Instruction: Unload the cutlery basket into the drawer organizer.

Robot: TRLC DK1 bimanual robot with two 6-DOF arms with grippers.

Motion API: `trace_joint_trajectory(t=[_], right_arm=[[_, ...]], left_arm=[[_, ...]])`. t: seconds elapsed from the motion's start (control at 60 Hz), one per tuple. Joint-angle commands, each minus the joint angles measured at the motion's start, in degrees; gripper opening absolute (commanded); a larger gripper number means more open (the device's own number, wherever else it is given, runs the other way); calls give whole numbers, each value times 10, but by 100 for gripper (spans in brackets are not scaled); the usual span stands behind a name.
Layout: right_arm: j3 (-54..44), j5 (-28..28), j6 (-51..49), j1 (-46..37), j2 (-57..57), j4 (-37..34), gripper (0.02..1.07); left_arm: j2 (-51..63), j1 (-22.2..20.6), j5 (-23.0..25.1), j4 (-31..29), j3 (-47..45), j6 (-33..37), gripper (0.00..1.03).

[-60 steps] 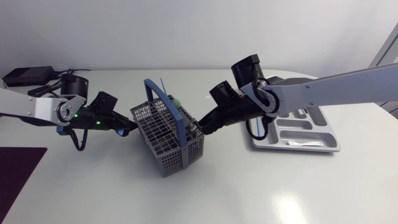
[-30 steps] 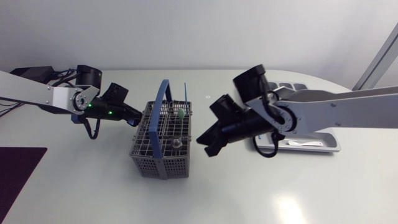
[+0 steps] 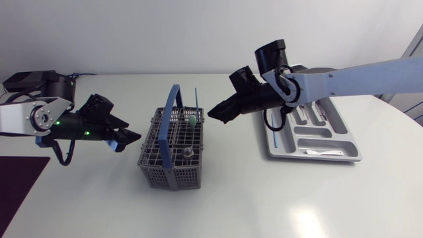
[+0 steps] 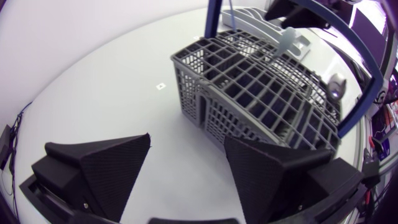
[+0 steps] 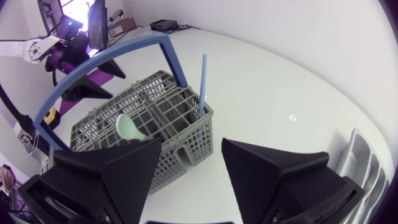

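Note:
The grey cutlery basket (image 3: 173, 153) with a blue hoop handle (image 3: 173, 109) stands upright mid-table. It holds a blue stick (image 3: 197, 102), a mint-green spoon (image 3: 192, 120) and a metal-headed piece (image 3: 188, 153). My left gripper (image 3: 130, 139) is open just left of the basket, which lies ahead of its fingers (image 4: 261, 93). My right gripper (image 3: 215, 114) hangs open above the basket's far right corner, holding nothing. From there I see the blue stick (image 5: 201, 84) and the spoon (image 5: 130, 129). The grey drawer organizer (image 3: 344, 142) lies to the right.
A white piece (image 3: 324, 153) lies in the organizer's front compartment. A dark purple mat (image 3: 20, 185) covers the table's near left corner and a black box (image 3: 26, 80) sits at the back left. Bare white tabletop runs in front of the basket.
A second ago both grippers were at the tilted basket's sides. It now stands upright and turned. Both arms have drawn back from it and the right gripper has opened.

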Motion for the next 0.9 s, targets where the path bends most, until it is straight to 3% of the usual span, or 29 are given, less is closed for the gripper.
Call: trace_joint_trajectory(t=[0.0, 0.333, 0.583, 0.783, 0.883], right_arm=[[46, -3, -4, -5, 45, -6, 84], [141, -13, -29, -9, 102, -51, 83], [191, -19, -44, -1, 122, -89, 83], [212, -21, -53, 12, 147, -93, 61], [215, -21, -61, 18, 155, -91, 56]], left_arm=[[-46, 10, 21, -27, -35, 48, 98], [-141, 5, 45, -168, -50, 146, 98], [-176, -14, 45, -228, -49, 169, 98], [-199, -29, 45, -249, -50, 172, 98], [-208, -33, 45, -259, -49, 172, 98]])
